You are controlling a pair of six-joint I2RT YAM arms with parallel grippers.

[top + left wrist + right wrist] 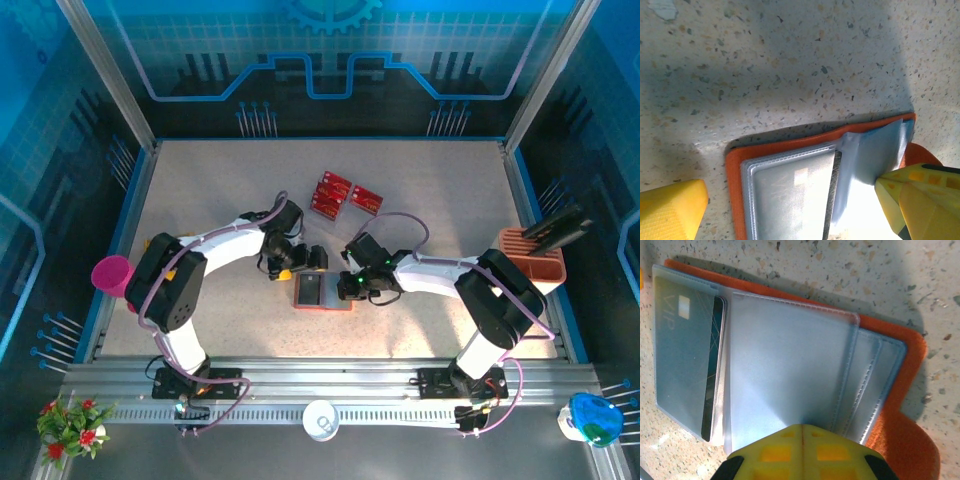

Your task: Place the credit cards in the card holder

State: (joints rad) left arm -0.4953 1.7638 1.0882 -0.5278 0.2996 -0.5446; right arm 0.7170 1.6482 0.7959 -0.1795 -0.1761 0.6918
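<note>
The left pincer (300, 264) is spread wide, low over the far edge of the card holder (322, 291). The card holder lies open and flat in the middle of the bench (200, 190), between the two pincers. A dark card (714, 365) sits in one of its see-through pockets. The red credit cards (340, 196) lie in a little pile farther back, apart from it. The right pincer (802, 442) is pressed together at the edge of another clear pocket (790, 365).

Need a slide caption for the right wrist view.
Shut right pincer over the clear pockets of the open card holder; a dark credit card sits in one pocket.
</note>
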